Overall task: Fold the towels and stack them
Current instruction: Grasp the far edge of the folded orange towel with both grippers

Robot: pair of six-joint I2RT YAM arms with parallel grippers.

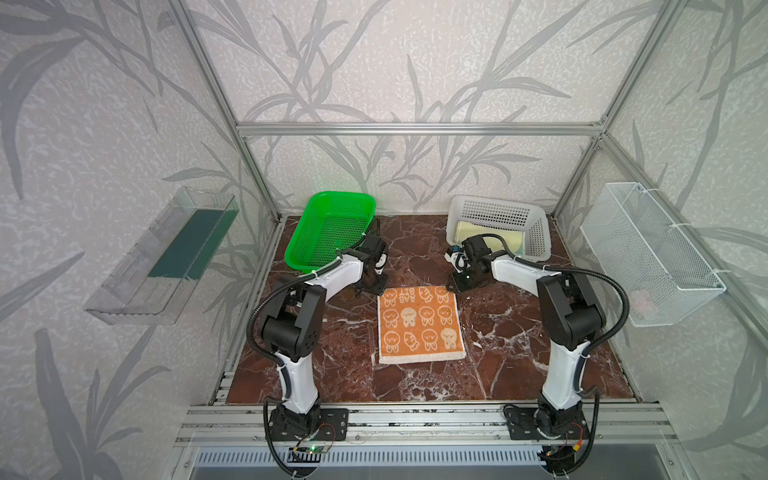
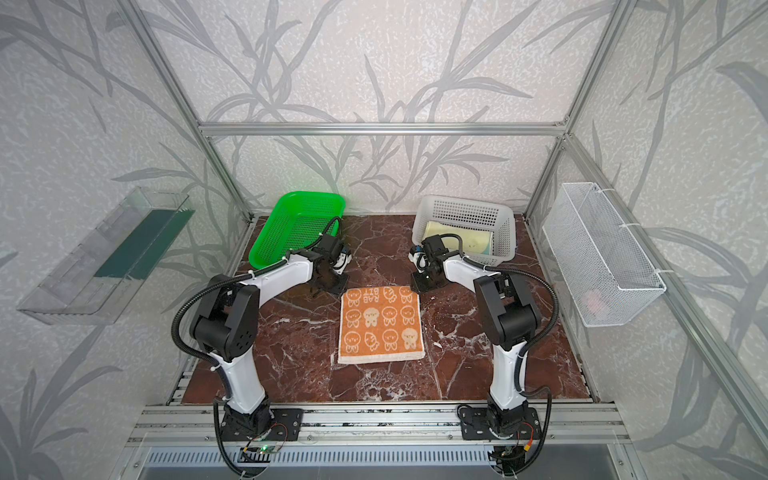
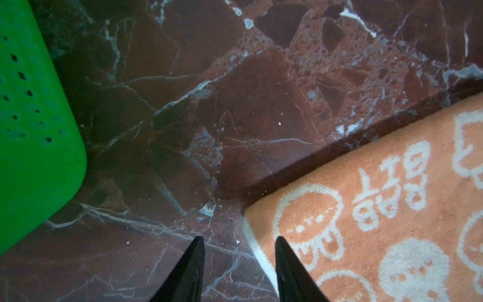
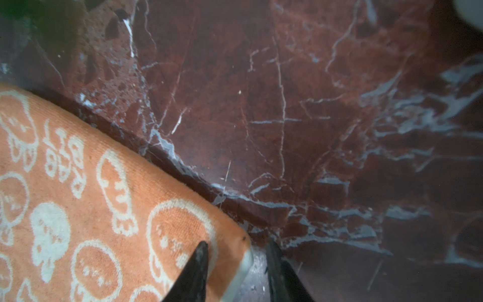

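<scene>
Two robot arms bend low over a square orange terry towel printed with cream cartoon faces, which lies flat on the red-brown marble surface between them. The left claw and the right claw are each posted at one of its far corners.

Both claws stand part-open and hold nothing. In each wrist view one black finger hangs over the cloth and its partner over bare marble, so the towel's side edge runs through the gap. Whether the tips already touch the pile cannot be told.

A plain pale yellow towel lies in the white perforated plastic basket just beyond the right claw. The green perforated plastic basket beside the left claw looks empty, and no third towel is in sight.

The orange cloth looks light, soft and limp, with a looped pile that should grip well. It will likely sag and drag if lifted from one point alone. The sensible hold appears to be a pinch at each far corner, close to the cream hem. Both corners would then rise together and be carried toward the near edge — the fold seems about to begin, not yet made.
</scene>
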